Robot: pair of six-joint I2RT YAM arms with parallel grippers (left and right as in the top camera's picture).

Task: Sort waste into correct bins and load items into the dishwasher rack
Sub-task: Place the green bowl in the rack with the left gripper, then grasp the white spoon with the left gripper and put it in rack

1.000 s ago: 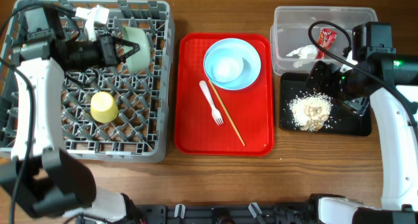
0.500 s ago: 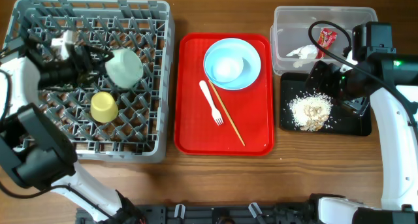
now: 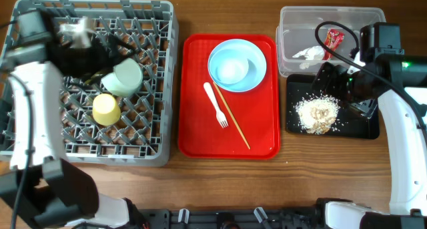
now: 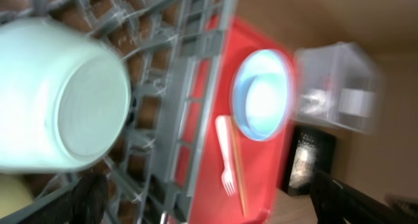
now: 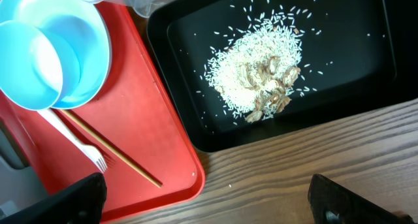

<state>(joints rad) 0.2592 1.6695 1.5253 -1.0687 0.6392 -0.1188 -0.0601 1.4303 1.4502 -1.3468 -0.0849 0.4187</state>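
Note:
The pale green saucer-bowl [image 3: 125, 77] lies tilted among the pegs of the grey dishwasher rack [image 3: 167, 89], next to the yellow cup [image 3: 106, 109]. My left gripper [image 3: 119, 47] hovers just behind the bowl, open and holding nothing. In the left wrist view the bowl [image 4: 59, 96] fills the upper left. On the red serving tray [image 3: 260, 132] sit the dish [image 3: 237, 65] with the small light blue bowl [image 3: 232, 70], the fork [image 3: 217, 105] and the chopsticks [image 3: 233, 119]. My right gripper [image 3: 331, 82] stands open over the black tray [image 5: 339, 48] with the food scraps [image 5: 258, 77].
The clear tub [image 3: 293, 22] at the back right holds the red wrapper [image 3: 333, 37] and the white tissue [image 3: 308, 53]. Bare wooden table [image 3: 220, 175] runs along the front. The right wrist view shows the red tray's corner [image 5: 189, 178] beside the black tray.
My left gripper has opened and let go of the green bowl, which now rests lower in the rack. The left arm swung about. The right arm has not moved.

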